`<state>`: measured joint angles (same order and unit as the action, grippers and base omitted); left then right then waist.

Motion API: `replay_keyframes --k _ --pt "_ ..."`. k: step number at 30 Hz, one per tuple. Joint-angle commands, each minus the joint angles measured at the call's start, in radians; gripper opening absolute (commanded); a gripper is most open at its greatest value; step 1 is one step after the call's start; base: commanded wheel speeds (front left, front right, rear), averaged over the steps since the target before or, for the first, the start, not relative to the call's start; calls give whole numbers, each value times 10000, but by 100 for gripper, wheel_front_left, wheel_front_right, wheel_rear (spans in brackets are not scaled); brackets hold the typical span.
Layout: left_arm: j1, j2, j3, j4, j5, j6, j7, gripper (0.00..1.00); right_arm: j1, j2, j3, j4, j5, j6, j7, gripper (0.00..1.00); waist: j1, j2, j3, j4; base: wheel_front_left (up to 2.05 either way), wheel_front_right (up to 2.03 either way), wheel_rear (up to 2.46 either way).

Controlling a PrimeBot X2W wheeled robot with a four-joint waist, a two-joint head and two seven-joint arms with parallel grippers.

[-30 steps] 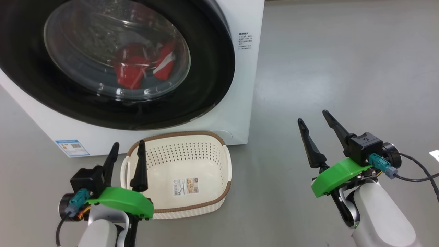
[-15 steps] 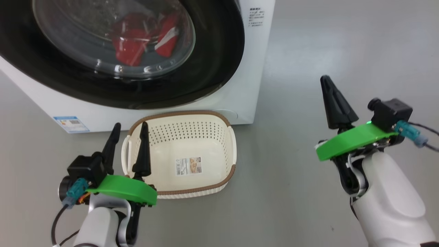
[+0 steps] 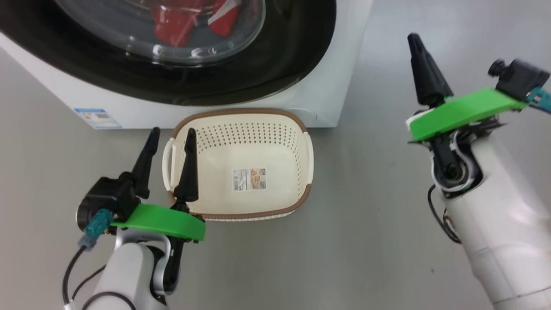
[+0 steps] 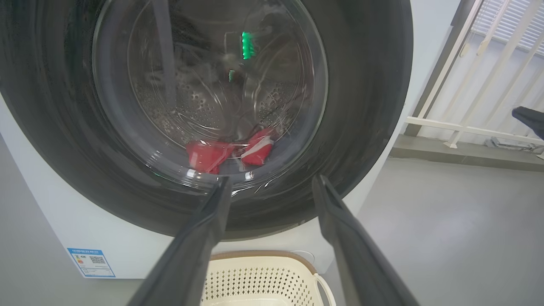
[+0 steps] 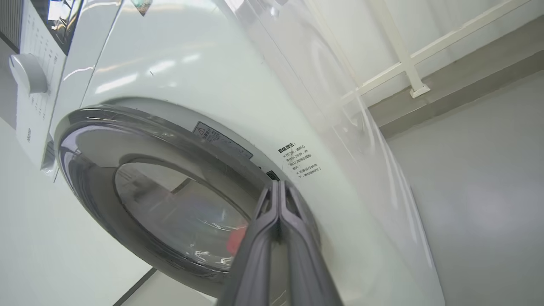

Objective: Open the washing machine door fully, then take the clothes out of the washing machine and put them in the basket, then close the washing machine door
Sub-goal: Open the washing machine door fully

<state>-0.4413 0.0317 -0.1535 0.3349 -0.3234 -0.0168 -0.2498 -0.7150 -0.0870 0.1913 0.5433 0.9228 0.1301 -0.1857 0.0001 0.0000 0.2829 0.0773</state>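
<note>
The white washing machine (image 3: 327, 107) fills the top of the head view, its black-rimmed door (image 3: 292, 56) closed. Red clothes (image 3: 176, 26) with white trim lie behind the glass, and show through it from the left wrist (image 4: 210, 153). The cream basket (image 3: 297, 142) with a brown rim stands empty on the floor in front of the machine. My left gripper (image 3: 171, 137) is open, its fingers by the basket's left handle. My right gripper (image 3: 415, 41) is shut on nothing, raised to the right of the machine; from its wrist the fingertips (image 5: 278, 187) lie against the door rim (image 5: 85, 140).
Grey floor (image 3: 366, 224) spreads to the right of the basket. A blue label (image 3: 97, 118) sits on the machine's lower left front. White railing (image 4: 476, 85) and a low step (image 4: 467, 151) stand behind the machine on the right.
The right gripper shut and moved forward toward the machine's right side. The head camera tilted down, so machine and basket sit differently in the picture. The left gripper stayed open.
</note>
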Motion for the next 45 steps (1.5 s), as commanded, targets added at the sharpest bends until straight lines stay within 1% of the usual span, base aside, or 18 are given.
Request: replay_keyframes --k 1,8,9,17,22,25,30,34,45 --pt "-312 185 285 -281 43 101 -120 100 -391 -77 243 -379 848 6 304 0 -1 0 384 291 0 0 0" --pt "-517 185 217 -337 -182 123 -120 100 -1007 -562 374 -590 3125 6 1313 0 -1 0 895 565 0 0 0" --pt "-517 185 217 -337 -182 123 -120 100 -1007 -562 374 -590 3125 6 1313 0 -1 0 895 565 0 0 0" --pt "-727 185 19 -581 -235 235 -120 100 -1816 -815 262 -831 5180 6 2586 0 -1 0 1640 803 0 0 0" --pt "-909 185 1 -763 -201 263 -120 100 -2399 -956 -95 -990 6317 6 3508 0 -1 0 2152 1021 0 0 0" --pt "-977 185 74 -920 -225 317 -120 100 -2683 -1083 -234 -992 6666 6 3961 0 -1 0 2405 1174 0 0 0" --pt "-987 185 79 -975 -274 306 -120 100 -3045 -1091 -526 -971 7398 6 4847 0 -1 0 2667 1365 0 0 0" --pt "-1058 185 -30 -1016 -360 339 -120 100 -3458 -1125 -716 -887 7682 6 5473 0 -1 0 2914 1510 0 0 0" --pt "-1164 185 -392 -1002 -536 449 -120 100 -4408 -1097 -956 -370 7799 6 6279 0 -1 0 3240 1712 0 0 0"
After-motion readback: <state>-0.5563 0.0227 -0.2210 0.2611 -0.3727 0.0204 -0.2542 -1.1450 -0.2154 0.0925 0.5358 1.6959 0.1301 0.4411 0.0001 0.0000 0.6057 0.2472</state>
